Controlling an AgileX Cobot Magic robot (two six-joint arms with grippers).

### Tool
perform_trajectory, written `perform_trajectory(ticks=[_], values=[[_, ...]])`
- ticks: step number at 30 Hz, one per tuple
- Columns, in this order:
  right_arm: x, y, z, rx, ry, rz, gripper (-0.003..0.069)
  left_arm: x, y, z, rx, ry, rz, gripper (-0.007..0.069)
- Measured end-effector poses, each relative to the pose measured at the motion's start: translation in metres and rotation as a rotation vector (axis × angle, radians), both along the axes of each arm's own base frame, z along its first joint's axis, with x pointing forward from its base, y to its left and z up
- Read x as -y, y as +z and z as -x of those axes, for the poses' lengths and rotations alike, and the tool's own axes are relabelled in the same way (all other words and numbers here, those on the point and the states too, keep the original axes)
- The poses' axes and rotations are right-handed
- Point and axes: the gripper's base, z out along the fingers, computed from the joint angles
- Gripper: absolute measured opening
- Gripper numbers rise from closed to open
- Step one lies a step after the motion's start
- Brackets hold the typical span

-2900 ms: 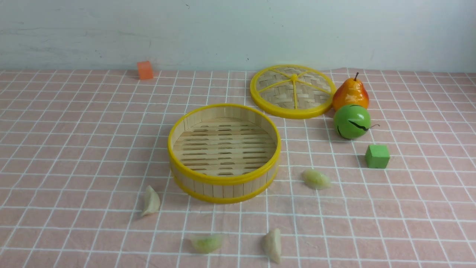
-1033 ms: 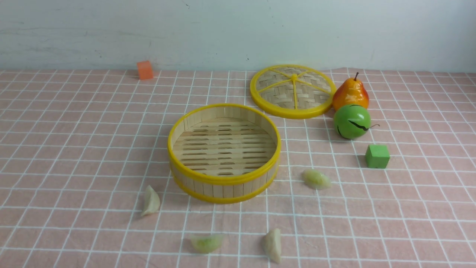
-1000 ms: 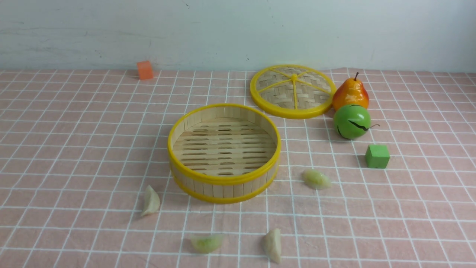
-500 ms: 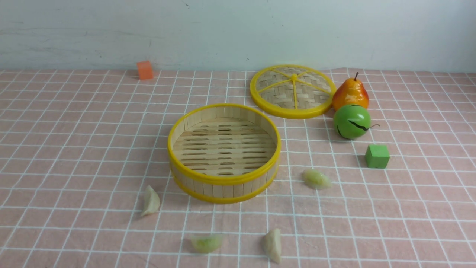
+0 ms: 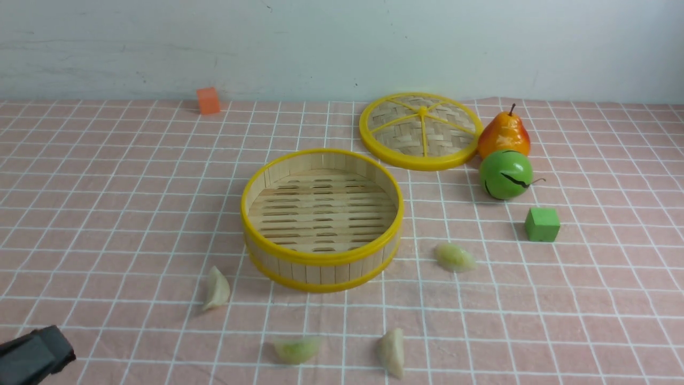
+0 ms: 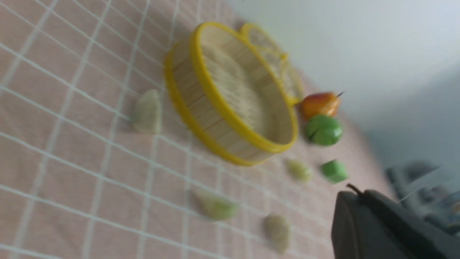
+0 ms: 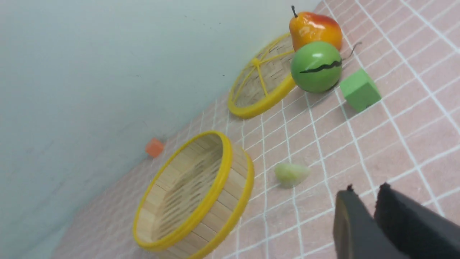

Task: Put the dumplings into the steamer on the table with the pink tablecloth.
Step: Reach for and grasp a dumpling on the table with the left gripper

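You see the counter (image 5: 588, 299) under its pink tablecloth (image 5: 107, 187), whose white grid runs to the far edge, against the pale wall (image 5: 320, 48). The steamer (image 5: 323, 260) stands upright and uncovered, its slatted floor bare. All four dumplings lie outside it on the cloth: the left dumpling (image 5: 217, 289) and the right dumpling (image 5: 455, 257) flank the steamer, while the green-tinted dumpling (image 5: 297, 349) and the pale dumpling (image 5: 393, 353) lie on your side of it, well apart from the far edge. Your orange block (image 5: 208, 101) sits at the far edge, left of the steamer; the woven lid (image 5: 422, 128) lies near that edge, right of the block. Beside the lid stand the pear (image 5: 504, 137) and the green fruit (image 5: 506, 175), with the green cube (image 5: 542, 224) nearer you. Open cloth extends on both sides of this group, toward the left and right edges. Your left end effector (image 6: 355, 194) is closed, with nothing between its tips, over the near left part of the counter; your right end effector (image 7: 367, 205) is slightly open, with a narrow, empty gap.
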Motion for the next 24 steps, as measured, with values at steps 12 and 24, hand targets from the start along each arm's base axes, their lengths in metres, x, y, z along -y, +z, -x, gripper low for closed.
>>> perform_trajectory(ticks=[12,24], values=[[-0.038,0.058,-0.066,-0.328,0.644,0.483,-0.0017,-0.003,0.029,-0.084,-0.465,-0.204,-0.487,-0.0014],[-0.093,0.033,-0.084,-0.567,1.010,0.775,-0.0010,0.059,-0.010,-0.183,-0.664,-0.398,-0.700,0.0265]])
